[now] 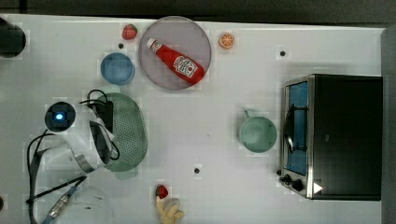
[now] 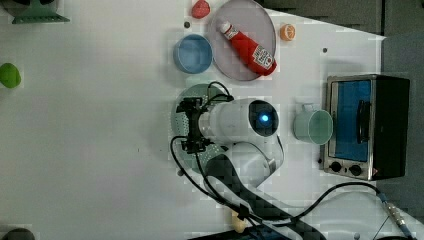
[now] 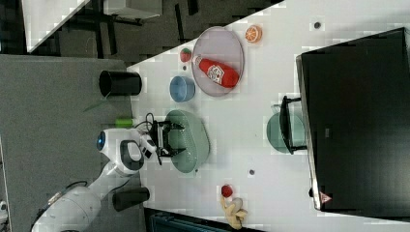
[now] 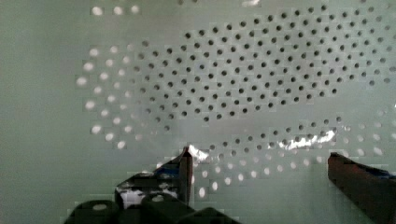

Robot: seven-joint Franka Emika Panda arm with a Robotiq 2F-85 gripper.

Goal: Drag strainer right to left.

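Observation:
The strainer (image 1: 131, 136) is a pale sage-green oval colander with many small holes. It lies on the white table at the top view's left. My gripper (image 2: 192, 125) hangs over the strainer's bowl, on the side toward the top view's left. It is open, and its black fingertips (image 4: 186, 164) stand wide apart just above the perforated inside (image 4: 233, 84). Nothing sits between them. In the right view the gripper (image 3: 168, 139) reaches into the strainer (image 3: 194, 144) from the right view's left. Whether a finger touches the plastic I cannot tell.
A blue bowl (image 1: 117, 68) and a grey plate (image 1: 159, 70) with a ketchup bottle (image 1: 177, 61) lie near the strainer. A green mug (image 1: 258, 134) stands before a toaster oven (image 1: 343, 135). Small toy fruits (image 1: 162, 192) are scattered about. Cables trail by the arm's base.

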